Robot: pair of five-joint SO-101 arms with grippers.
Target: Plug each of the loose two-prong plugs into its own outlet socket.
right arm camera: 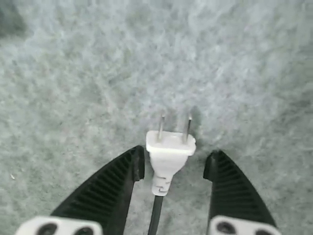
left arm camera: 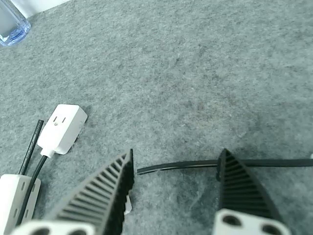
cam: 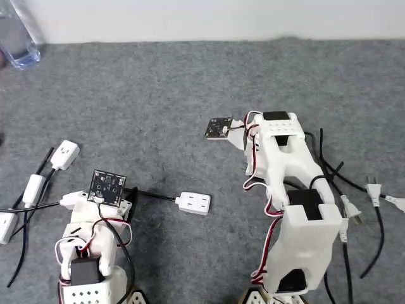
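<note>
Grey felt is spread across the whole worktop (cam: 158,82), and low over it the right gripper (right arm camera: 177,152) is seen with its jaws wide apart, a white two-prong plug (right arm camera: 170,146) bracketed between them but not pinched: a gap is left on either side and the prongs are pointed away from the wrist, so a squeeze on the plug body looks to be what is lined up. Towards the near left corner the left gripper (left arm camera: 178,157) is likewise spread and nothing is held; a black cord (left arm camera: 195,164) is crossed at its tips, and a white outlet block (left arm camera: 61,126) lies near, socket face turned up, probably meant as a receiver. A white outlet strip (cam: 193,202) is laid between the two arms, handy to both. Another loose plug (cam: 374,189) is found towards the right edge among black cables, where room looks tight. Moving space is offered by the broad felt towards the far edge, with a clear bottle (cam: 16,38) parked at the far left corner
</note>
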